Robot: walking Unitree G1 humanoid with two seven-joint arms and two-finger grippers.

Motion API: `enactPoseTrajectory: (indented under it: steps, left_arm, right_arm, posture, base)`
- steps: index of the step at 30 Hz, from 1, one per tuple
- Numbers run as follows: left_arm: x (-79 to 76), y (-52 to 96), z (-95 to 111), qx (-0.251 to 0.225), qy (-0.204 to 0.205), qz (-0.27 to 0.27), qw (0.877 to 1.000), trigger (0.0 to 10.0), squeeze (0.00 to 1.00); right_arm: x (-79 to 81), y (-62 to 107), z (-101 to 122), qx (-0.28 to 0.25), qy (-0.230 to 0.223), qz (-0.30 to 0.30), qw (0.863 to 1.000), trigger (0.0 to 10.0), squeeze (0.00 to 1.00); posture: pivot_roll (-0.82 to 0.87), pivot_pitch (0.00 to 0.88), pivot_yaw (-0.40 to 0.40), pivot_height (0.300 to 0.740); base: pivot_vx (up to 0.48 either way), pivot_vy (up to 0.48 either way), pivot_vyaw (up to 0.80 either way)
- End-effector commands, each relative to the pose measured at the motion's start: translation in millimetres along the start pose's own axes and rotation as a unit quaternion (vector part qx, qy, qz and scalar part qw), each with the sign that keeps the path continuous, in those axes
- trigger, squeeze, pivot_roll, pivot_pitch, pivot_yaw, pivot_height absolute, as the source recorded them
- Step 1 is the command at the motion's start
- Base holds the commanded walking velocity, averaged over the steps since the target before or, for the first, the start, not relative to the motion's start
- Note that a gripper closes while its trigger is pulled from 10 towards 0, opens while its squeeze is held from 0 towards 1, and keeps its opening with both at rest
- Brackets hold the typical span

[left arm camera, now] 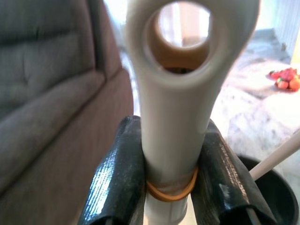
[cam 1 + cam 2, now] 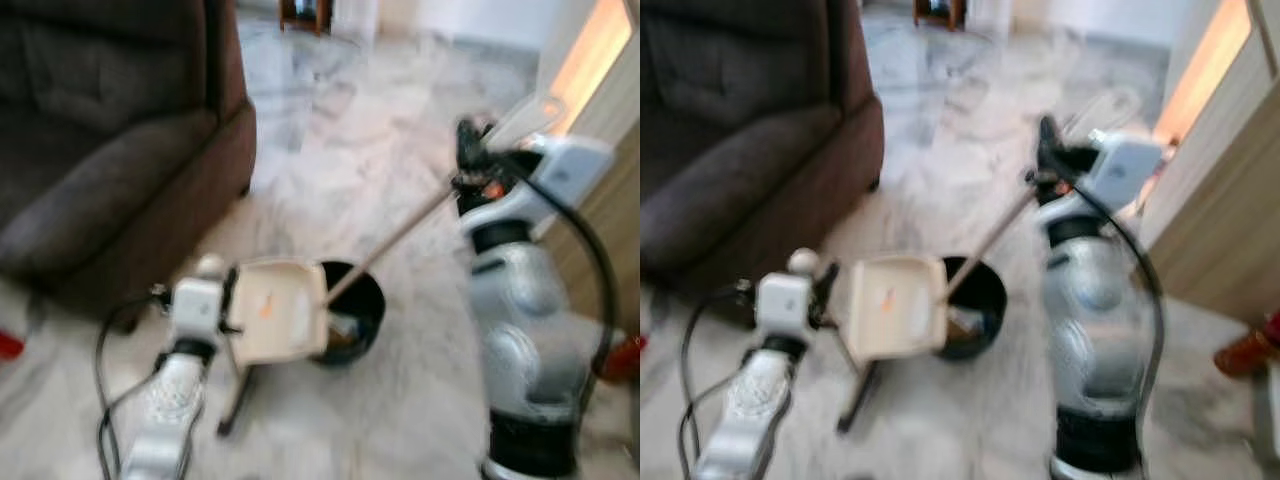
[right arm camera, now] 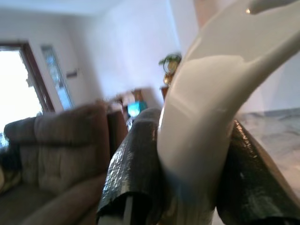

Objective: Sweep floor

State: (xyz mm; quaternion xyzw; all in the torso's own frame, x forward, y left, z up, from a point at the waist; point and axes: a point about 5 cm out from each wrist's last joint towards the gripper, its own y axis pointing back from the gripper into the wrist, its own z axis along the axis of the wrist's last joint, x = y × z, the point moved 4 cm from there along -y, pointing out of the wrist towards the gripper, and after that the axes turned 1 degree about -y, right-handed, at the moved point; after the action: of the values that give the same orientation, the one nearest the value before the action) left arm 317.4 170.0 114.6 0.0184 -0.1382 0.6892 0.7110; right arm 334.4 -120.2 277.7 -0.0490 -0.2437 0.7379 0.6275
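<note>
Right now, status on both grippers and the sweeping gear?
Left gripper shut on broom handle. Right gripper shut on dustpan handle. Dustpan over black bin. Sofa close left.

Home, living room. Dark brown upholstered sofa (image 2: pixel 110 140) on a pale marble-patterned tile floor (image 2: pixel 340 110). White walls; potted plant (image 3: pixel 171 61) and wooden furniture (image 2: pixel 305 14) at the far end. Bright doorway or window (image 3: pixel 18 79) behind the sofa. Light wood door or cabinet panel (image 2: pixel 1220 210) to the right.
</note>
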Motion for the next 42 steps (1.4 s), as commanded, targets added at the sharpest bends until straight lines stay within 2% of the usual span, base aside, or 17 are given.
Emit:
enactPoseTrajectory:
  steps: [1, 36, 39, 42]
  left_arm:
    - [-6.0, -2.7, 12.6, -0.028, -0.003, -0.005, 1.0, 10.0, 0.0]
    - [-5.3, -4.6, 15.1, -0.033, -0.005, 0.001, 0.999, 10.0, 0.0]
    - [-4.3, -3.3, 18.9, -0.041, -0.006, 0.003, 0.999, 10.0, 0.0]
    - [-0.7, 2.4, 29.7, -0.057, -0.03, 0.003, 0.998, 10.0, 0.0]
  right_arm:
    - [-5.4, 1.0, 17.9, -0.04, 0.003, -0.008, 0.999, 10.0, 0.0]
    - [-3.9, -0.7, 15.8, -0.039, 0.002, -0.005, 0.999, 10.0, 0.0]
    - [-4.3, -0.9, 15.2, -0.038, 0.002, -0.006, 0.999, 10.0, 0.0]
    - [-5.3, -0.9, 14.7, -0.038, 0.005, -0.008, 0.999, 10.0, 0.0]
  posture:
    - [0.15, 0.103, -0.009, 0.74]
    - [0.15, 0.112, -0.016, 0.74]
    - [0.15, 0.114, -0.017, 0.74]
    - [0.15, 0.116, -0.019, 0.74]
  base:
    - [0.27, 0.0, 0.0]
    - [0.269, 0.0, 0.0]
    - [0.081, 0.0, 0.0]
    - [0.0, 0.0, 0.0]
